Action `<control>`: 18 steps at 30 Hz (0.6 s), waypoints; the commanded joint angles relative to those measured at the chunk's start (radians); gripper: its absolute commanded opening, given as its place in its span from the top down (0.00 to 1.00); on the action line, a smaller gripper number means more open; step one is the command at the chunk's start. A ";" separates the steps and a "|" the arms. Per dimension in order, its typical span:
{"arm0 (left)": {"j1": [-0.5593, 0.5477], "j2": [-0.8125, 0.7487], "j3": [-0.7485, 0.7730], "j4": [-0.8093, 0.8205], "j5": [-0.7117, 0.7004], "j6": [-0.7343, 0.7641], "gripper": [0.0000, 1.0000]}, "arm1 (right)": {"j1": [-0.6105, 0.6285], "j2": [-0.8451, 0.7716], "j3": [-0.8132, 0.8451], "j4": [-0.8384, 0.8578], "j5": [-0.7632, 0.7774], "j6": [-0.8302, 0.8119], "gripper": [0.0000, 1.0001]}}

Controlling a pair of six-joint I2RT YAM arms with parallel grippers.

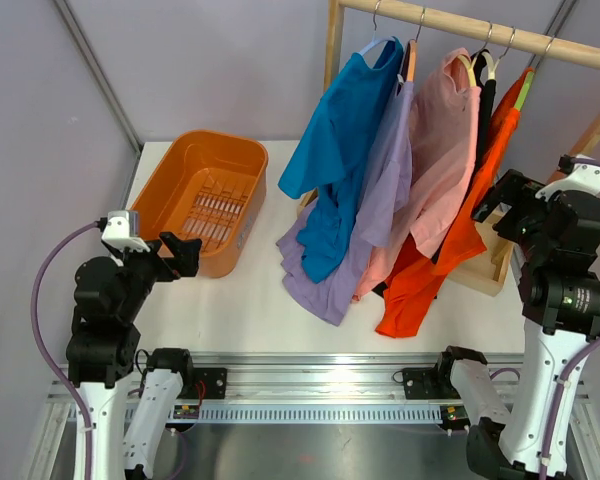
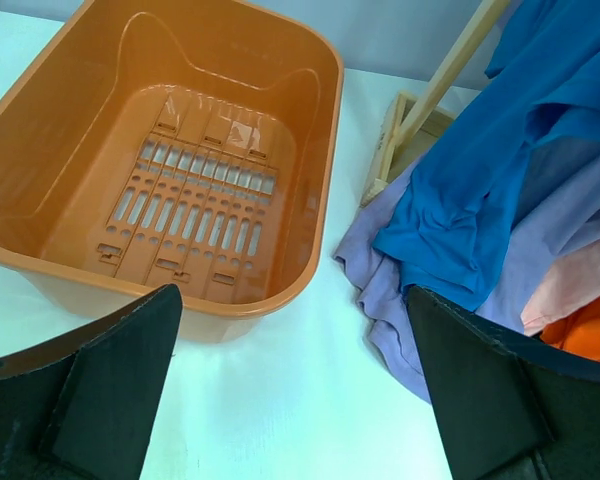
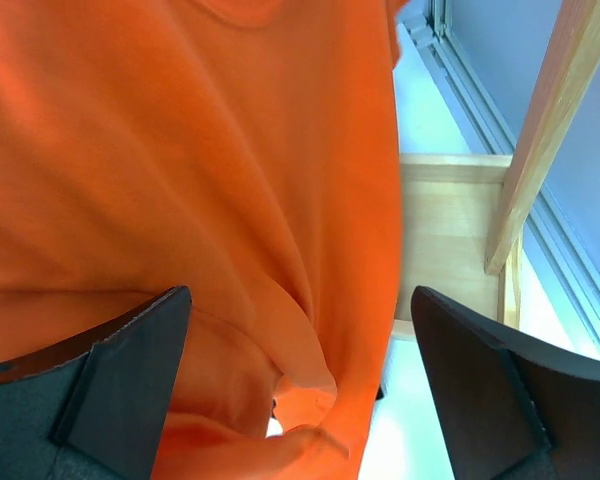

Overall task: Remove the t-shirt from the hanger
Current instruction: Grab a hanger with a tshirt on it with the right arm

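Several t-shirts hang on hangers from a wooden rail: blue, lilac, pink, a dark one and orange. Their hems reach the white table. My right gripper stands open just right of the orange t-shirt. In the right wrist view orange cloth fills the space ahead of the open gripper, and nothing is gripped. My left gripper is open and empty at the near corner of the basket. In the left wrist view the left gripper faces the basket, with the blue and lilac hems off to the right.
An orange plastic basket with nothing in it stands at the left of the table, its rim close to my left fingers. The rack's wooden base and upright lie right of the orange cloth. Grey walls enclose the table.
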 commanded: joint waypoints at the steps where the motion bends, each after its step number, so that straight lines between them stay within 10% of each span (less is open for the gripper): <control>1: 0.004 0.001 0.048 0.004 0.064 -0.036 0.01 | 0.004 -0.007 0.091 -0.032 -0.010 -0.013 0.01; 18: 0.004 0.162 0.183 0.007 0.309 -0.128 0.01 | 0.004 -0.057 0.207 -0.151 -0.414 -0.670 0.00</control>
